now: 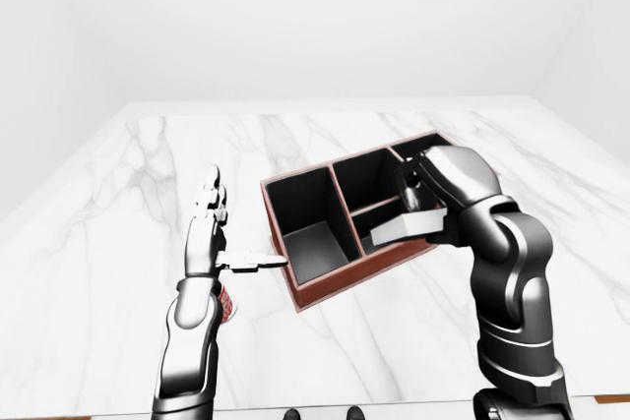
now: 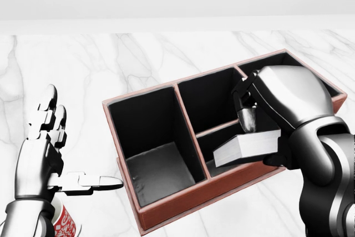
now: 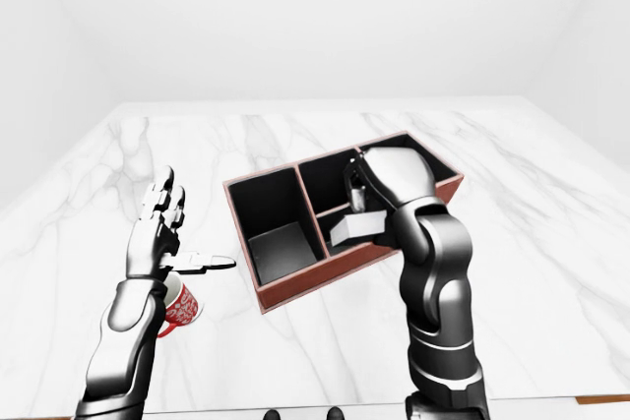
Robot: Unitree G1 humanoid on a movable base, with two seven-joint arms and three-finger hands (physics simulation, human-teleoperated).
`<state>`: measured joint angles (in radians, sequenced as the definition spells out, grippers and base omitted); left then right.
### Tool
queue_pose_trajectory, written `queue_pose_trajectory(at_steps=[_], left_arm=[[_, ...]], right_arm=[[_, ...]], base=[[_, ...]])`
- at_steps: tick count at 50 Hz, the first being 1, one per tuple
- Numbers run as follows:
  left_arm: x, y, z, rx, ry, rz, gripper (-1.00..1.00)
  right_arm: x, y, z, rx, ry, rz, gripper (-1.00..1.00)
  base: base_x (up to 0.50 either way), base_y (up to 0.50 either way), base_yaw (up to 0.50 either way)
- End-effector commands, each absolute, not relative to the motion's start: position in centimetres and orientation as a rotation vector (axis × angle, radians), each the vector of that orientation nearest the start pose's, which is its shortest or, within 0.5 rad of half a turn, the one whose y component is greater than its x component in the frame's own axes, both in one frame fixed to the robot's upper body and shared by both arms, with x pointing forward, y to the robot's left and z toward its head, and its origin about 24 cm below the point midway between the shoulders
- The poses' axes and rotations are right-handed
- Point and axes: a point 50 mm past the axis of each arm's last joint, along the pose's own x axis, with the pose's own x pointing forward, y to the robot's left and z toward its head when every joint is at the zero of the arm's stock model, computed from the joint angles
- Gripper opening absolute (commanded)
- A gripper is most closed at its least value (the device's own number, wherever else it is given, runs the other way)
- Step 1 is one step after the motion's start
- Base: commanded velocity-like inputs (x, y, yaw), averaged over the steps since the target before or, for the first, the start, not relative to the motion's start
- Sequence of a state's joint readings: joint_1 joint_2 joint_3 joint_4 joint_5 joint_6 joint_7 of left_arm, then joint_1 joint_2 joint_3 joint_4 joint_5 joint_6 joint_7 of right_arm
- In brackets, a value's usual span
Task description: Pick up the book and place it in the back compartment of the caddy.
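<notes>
right hand (image 2: pixel 266 131) fingers clamped on book (image 2: pixel 247 147), held flat over caddy (image 2: pixel 166 201) small near-middle slot, so carrying height clears walls. guessing target is far compartment, needs shift away yet. left hand (image 2: pixel 47 148) fingers spread, holding nothing, parked clear beside caddy. red cup (image 3: pixel 179 308) under it on bench (image 2: pixel 83 70).

The tabletop (image 2: pixel 83 65) is showing polished white marble with grey veins. The caddy (image 2: pixel 166 206) is looking like reddish leather lined matt black, while each robot hand is gleaming as glossy metal.
</notes>
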<state>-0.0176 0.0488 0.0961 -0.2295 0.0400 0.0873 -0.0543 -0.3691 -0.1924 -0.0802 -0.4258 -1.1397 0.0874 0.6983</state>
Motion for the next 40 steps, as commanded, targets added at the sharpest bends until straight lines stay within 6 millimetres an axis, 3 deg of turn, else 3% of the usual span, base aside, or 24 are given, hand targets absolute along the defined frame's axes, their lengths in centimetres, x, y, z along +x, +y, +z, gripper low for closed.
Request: queue_pose_trajectory(at_steps=[1, 27, 40], left_arm=[[25.4, 17.6, 9.1, 0.098, -0.154, 0.041, 1.00], [25.3, 17.6, 9.4, 0.101, -0.165, 0.042, 1.00], [25.3, 17.5, 9.3, 0.102, -0.160, 0.039, 1.00]], right_arm=[[28.1, -15.5, 20.8, -1.372, -0.215, 0.087, -1.00], [31.2, -14.9, 20.9, -1.372, -0.195, 0.115, -1.00], [31.7, -14.8, 21.0, -1.369, -0.197, 0.113, -1.00]], base=[[0.00, 0.00, 0.00], [0.00, 0.00, 0.00], [0.00, 0.00, 0.00]])
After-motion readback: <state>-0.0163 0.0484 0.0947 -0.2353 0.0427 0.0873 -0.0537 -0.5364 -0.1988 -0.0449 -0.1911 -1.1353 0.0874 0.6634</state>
